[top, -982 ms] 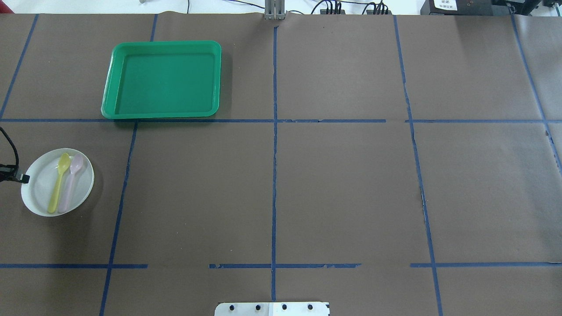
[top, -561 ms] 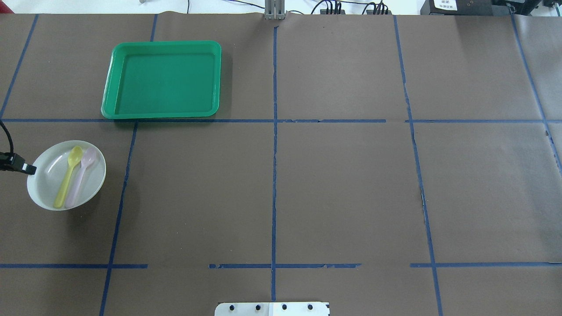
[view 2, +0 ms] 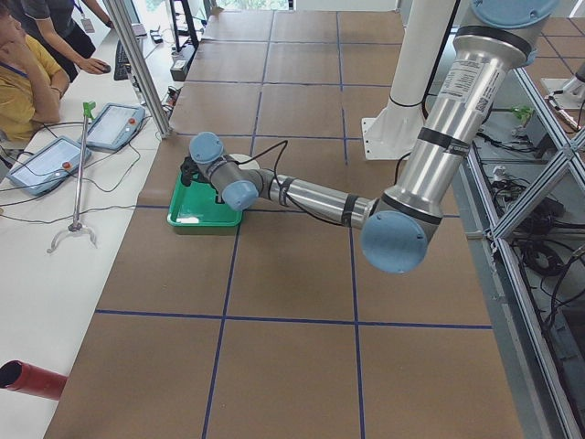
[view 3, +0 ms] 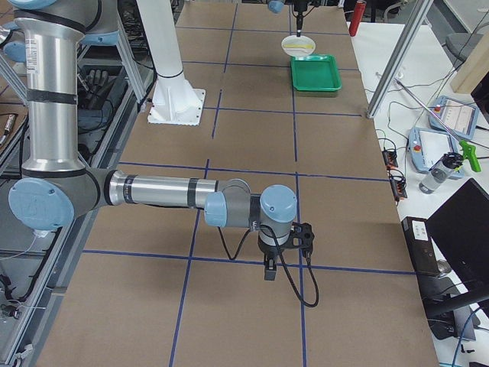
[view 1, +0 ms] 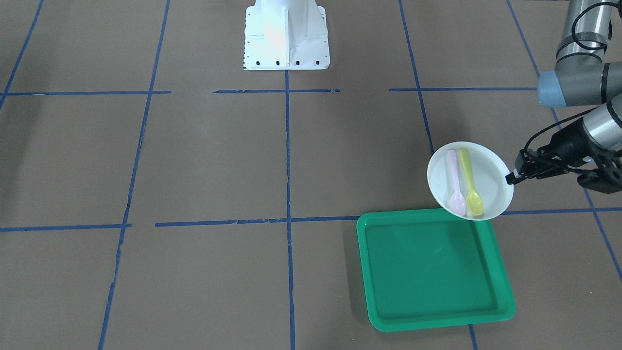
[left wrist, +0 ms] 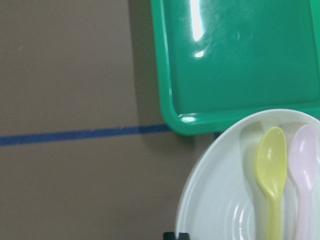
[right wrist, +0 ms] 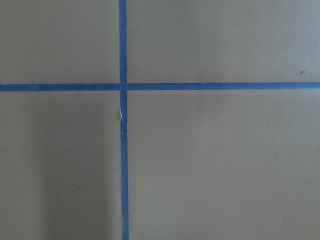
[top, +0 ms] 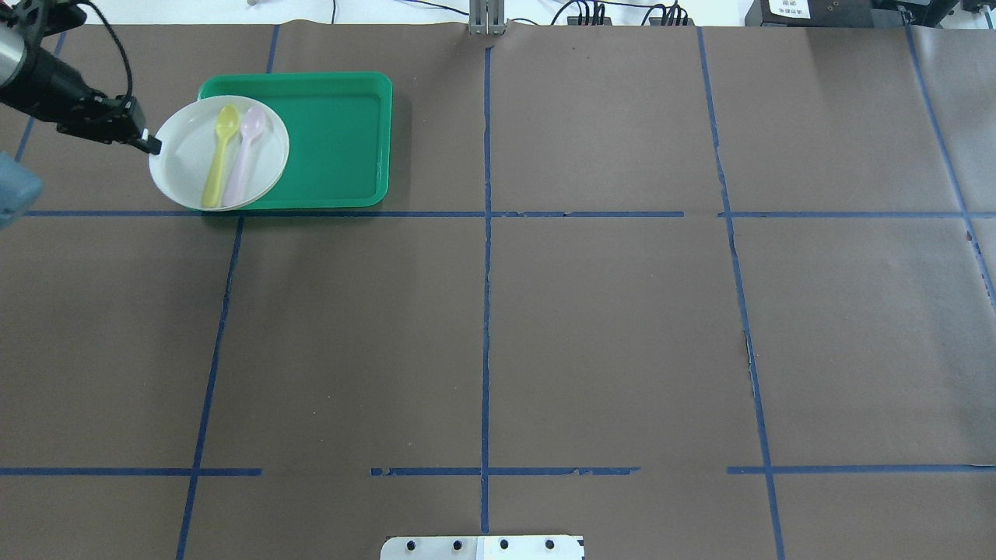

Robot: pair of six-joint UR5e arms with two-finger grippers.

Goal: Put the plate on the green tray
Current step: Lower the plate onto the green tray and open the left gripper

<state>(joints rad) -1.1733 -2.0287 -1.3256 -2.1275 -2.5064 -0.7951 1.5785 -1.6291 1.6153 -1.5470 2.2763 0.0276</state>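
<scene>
risks first. the left gripper (top: 150, 143) has only a thin pinch on one edge of the plate (top: 219, 153), so the whole plate hangs out sideways from that single hold. we judge a quick swing or stop could make the plate pivot or slip out of the fingers. the yellow spoon (top: 217, 155) and pink spoon (top: 242, 152) lie loose side by side in the plate. any tilt could slide them to the low side or off.

second risk is lowering too soon. in the wrist view the plate (left wrist: 235, 200) sits over a corner of the green tray (left wrist: 235, 60), with part of it outside the rim. set down here, we think it would land propped on the rim and rock, or slide off onto the table paper. it wants more travel toward the tray's middle.

position: the plate appears lifted, not resting, and it overlaps the green tray's (top: 334, 132) edge on the robot's left. the fingers are clamped on the plate's rim at its far-left side, and the plate extends away from them toward the tray.

right gripper (view 3: 269, 269): over bare table, well apart. we cannot tell its jaw state.
</scene>
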